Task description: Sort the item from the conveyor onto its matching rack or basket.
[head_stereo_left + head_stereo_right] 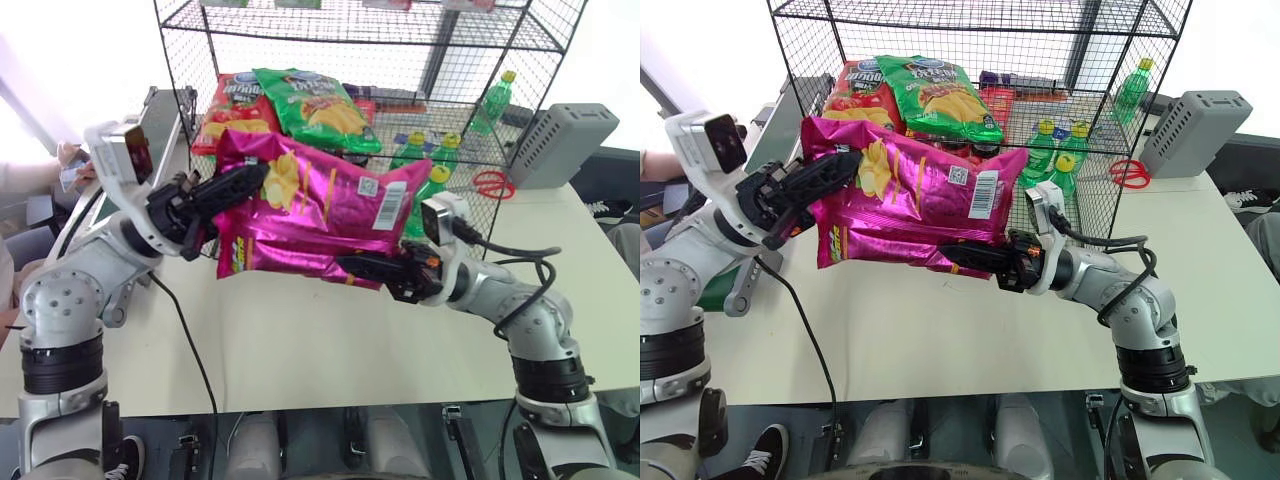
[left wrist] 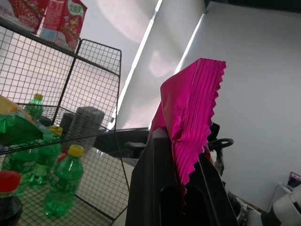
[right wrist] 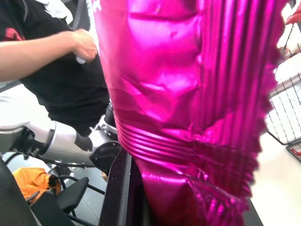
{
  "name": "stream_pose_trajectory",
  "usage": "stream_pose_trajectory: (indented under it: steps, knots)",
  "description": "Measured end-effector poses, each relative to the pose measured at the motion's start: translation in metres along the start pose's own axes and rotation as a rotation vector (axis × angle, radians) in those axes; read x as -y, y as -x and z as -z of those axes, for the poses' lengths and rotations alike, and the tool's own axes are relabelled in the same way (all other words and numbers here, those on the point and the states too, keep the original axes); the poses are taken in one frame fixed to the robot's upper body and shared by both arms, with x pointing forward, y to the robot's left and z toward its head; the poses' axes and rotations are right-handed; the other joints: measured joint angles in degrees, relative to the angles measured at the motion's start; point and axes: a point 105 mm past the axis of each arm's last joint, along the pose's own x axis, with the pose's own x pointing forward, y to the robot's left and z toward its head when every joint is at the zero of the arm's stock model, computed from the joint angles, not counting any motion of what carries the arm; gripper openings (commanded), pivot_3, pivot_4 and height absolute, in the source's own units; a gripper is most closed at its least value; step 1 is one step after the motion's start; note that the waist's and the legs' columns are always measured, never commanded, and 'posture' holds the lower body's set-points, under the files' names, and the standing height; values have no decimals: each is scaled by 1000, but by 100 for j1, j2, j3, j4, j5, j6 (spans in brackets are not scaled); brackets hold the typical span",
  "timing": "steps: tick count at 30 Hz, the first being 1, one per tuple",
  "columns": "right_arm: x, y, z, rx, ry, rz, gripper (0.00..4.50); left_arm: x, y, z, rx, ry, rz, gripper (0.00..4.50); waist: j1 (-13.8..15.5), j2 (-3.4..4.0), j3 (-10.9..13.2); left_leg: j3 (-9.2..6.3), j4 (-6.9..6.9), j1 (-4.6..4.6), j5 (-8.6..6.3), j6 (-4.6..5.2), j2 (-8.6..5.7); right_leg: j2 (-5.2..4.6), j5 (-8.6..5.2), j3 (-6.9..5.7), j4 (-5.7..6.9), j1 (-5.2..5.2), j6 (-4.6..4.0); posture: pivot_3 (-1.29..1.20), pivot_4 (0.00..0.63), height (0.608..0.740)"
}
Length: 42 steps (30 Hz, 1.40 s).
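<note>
Left eye view: pink bag hangs above bare table.

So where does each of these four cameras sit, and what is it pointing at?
Left eye view: on the head, looking down over both arms at the shiny magenta-pink crisp bag and black wire-mesh rack.
Right eye view: its twin, same scene.
Left wrist view: along the left gripper, pinching the bag's crimped edge.
Right wrist view: along the right gripper, at the bag's other end.
All share the bag.

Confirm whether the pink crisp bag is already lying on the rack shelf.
No: the pink crisp bag hangs above the table, in front of the rack.
</note>
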Motion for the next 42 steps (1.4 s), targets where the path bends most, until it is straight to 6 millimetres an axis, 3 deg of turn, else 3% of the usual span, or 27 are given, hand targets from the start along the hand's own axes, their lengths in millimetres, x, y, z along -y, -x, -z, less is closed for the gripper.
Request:
stream_pose_trajectory:
  steps: [4,6,7,8,10,13,16,20,23,27,30,34,42]
  knots:
    - [12,22,3,-27,55,121,259,-7,12,7,-59,-27,-62,3342,26,0,1,0,-1,-5,0,0,-1,0,-1,-2,-6,-2,0,0,150,740]
    - [14,45,12,-15,74,225,259,-10,22,8,-78,-54,-106,4301,75,-1,0,0,-6,-10,-1,1,-1,-1,-2,-3,-17,-2,2,0,150,740]
    - [15,51,15,-14,73,252,259,-12,25,7,-78,-63,-125,4500,87,-1,0,1,-6,-10,-1,2,-1,-1,-2,-3,-17,-2,3,0,150,740]
    - [17,59,14,11,92,304,259,-15,29,7,-82,-109,-155,4500,99,-1,1,2,-6,-16,-1,2,-1,-2,-2,-3,-18,-8,3,0,150,740]
    - [19,67,-12,135,186,389,259,-22,35,9,-97,-193,-206,4500,78,7,5,12,-5,-15,0,0,0,-2,-1,4,-16,-16,2,0,150,740]
    - [3,69,-85,257,503,459,259,-28,28,12,-80,-287,-215,4500,103,19,13,9,-3,-16,3,-5,-1,0,3,3,-15,-16,-2,0,150,740]
    - [-7,71,-115,267,724,497,259,-30,17,16,-79,-295,-178,4500,148,-12,-3,-1,-5,-17,2,-4,2,6,1,-3,-18,-11,-2,0,150,740]
    - [27,107,-115,155,900,726,259,-33,14,12,-95,-311,-148,4500,141,-8,0,10,-2,-33,1,-1,-4,-3,6,-1,-26,-20,10,0,150,740]
    - [38,124,-113,13,1099,818,259,-36,17,12,-108,-330,-156,4500,120,0,5,11,-2,-46,1,0,-2,-4,7,-1,-25,-35,14,0,150,740]
    - [41,126,-119,-82,1348,858,259,-36,18,13,-112,-342,-157,4500,69,5,8,10,-2,-44,3,-3,0,-2,7,-1,-19,-37,14,0,150,740]
    - [49,136,-123,-295,1554,932,259,-38,22,15,-115,-370,-178,4500,39,6,9,11,2,-46,6,-8,-2,-7,7,-1,-19,-36,14,0,150,740]
    - [60,132,-125,-510,1766,943,259,-38,23,15,-114,-377,-183,4500,3,6,9,10,3,-44,15,-24,-2,-8,7,0,-16,-36,14,0,150,740]
    - [82,120,-129,-671,1910,1017,259,-36,24,21,-107,-391,-172,4500,-10,6,9,11,2,-43,27,-45,-1,-6,7,1,-15,-36,14,0,150,740]
